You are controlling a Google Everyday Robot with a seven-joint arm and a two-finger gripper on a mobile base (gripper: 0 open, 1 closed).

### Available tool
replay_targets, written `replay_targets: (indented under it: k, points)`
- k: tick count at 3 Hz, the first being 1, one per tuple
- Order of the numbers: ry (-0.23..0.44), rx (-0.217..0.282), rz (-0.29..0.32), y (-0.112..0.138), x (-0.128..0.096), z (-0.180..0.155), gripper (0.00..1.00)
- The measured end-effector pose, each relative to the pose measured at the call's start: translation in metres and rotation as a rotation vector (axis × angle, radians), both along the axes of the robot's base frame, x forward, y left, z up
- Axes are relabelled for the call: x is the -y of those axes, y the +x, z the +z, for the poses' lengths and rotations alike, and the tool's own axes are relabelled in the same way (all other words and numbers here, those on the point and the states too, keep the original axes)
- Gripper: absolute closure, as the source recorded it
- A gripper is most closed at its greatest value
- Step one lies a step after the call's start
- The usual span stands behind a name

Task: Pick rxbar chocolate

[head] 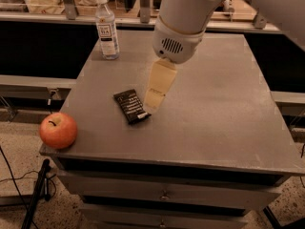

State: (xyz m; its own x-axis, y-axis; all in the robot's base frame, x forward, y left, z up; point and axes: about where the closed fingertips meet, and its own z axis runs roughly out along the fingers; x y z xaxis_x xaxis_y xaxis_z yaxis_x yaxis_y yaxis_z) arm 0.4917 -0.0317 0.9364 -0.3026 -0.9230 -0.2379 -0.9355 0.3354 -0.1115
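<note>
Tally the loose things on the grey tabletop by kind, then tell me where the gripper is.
water bottle: 1
apple: 1
rxbar chocolate: 1
Total: 3
The gripper hangs close beside the rxbar chocolate, on the side away from the apple.

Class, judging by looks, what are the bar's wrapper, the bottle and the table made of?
rxbar chocolate: black wrapper with white print, probably plastic film. Bottle: clear plastic, see-through, white cap. Table: dull grey, scuffed, likely metal. The gripper hangs just beside the bar.
</note>
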Motion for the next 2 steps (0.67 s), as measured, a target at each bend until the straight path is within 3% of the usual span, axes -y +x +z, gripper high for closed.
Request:
replay_targets:
  k: [1, 2]
  points:
    - [-0.025, -0.060, -0.111, 0.009, 0.000, -0.038, 0.00]
    - [-0.049, -0.094, -0.184, 0.022, -0.005, -0.071, 0.00]
